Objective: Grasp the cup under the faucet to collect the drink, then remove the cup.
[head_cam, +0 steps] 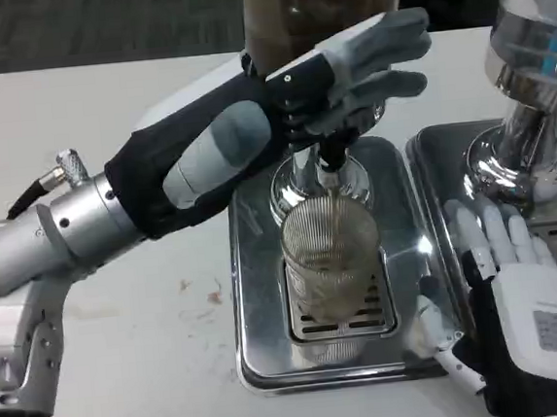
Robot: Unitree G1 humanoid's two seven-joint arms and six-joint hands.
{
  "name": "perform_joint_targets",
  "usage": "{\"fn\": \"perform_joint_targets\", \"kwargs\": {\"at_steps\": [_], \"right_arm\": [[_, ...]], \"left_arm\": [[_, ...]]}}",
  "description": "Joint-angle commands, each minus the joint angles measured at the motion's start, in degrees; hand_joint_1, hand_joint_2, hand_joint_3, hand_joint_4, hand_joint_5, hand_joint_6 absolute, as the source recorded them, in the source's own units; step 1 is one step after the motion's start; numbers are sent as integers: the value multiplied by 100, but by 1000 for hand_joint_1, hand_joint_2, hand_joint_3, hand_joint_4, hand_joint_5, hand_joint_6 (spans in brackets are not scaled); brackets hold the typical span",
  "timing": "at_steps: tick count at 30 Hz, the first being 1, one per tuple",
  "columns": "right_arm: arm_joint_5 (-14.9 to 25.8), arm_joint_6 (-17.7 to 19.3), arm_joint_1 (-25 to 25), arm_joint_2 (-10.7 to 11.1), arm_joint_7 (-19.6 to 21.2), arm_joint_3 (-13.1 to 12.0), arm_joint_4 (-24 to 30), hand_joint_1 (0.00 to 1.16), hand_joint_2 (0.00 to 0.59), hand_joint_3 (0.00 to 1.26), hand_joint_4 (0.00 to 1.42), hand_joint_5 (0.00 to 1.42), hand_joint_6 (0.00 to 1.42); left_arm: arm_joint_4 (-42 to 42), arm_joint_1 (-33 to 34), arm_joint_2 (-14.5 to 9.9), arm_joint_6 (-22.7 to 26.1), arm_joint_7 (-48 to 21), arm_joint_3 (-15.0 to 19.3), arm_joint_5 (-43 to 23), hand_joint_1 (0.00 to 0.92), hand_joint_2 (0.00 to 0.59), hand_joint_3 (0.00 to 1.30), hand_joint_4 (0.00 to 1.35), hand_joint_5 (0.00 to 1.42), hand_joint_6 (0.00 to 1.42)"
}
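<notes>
A clear ribbed cup stands on the drain grate of a shiny metal tray, right under the dispenser's black faucet. A thin brown stream runs from the faucet into the cup, and a little drink lies at its bottom. My left hand reaches across from the left and presses on the faucet lever above the cup, fingers stretched out to the right. My right hand rests at the tray's right edge, fingers apart, just right of the cup and not touching it.
The drink tank rises behind the faucet on a chrome base. A second dispenser with its own tray stands at the right. White table lies bare to the left.
</notes>
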State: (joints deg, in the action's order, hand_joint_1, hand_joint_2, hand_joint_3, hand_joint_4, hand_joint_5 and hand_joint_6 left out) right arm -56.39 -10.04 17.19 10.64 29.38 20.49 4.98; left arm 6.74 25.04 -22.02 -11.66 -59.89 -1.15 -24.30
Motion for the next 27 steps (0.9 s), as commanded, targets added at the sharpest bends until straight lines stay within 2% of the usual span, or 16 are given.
{"fn": "perform_joint_targets", "kwargs": {"at_steps": [1,9,15,18,20,25,27], "right_arm": [[65,47,-37,26,15,-24,10,107,512,64,0,0,66],[123,64,-51,41,1,-18,12,107,512,64,0,0,66],[315,214,-74,84,-37,-45,76,109,498,55,0,0,88],[710,461,-97,104,-191,-143,163,166,461,34,0,0,97],[1225,741,-171,125,-500,-260,219,208,406,4,0,0,97],[2165,1208,-366,153,-1172,-446,215,316,352,0,0,0,52],[2371,1317,-470,178,-1421,-473,191,376,319,0,0,0,6]], "left_arm": [[-36,-179,-106,25,-52,-186,274,0,17,5,0,78,0],[-151,-364,-165,-8,-17,-280,342,0,19,9,0,79,0],[-144,-435,-134,-23,33,-282,368,0,20,6,0,79,0],[-117,-413,-132,-23,60,-254,358,0,20,6,0,79,0],[-101,-381,-134,-24,76,-225,345,0,20,6,0,79,0],[-74,-322,-135,-18,100,-196,326,0,20,6,0,79,0],[-70,-300,-134,-9,112,-181,313,0,20,6,0,79,0]]}}
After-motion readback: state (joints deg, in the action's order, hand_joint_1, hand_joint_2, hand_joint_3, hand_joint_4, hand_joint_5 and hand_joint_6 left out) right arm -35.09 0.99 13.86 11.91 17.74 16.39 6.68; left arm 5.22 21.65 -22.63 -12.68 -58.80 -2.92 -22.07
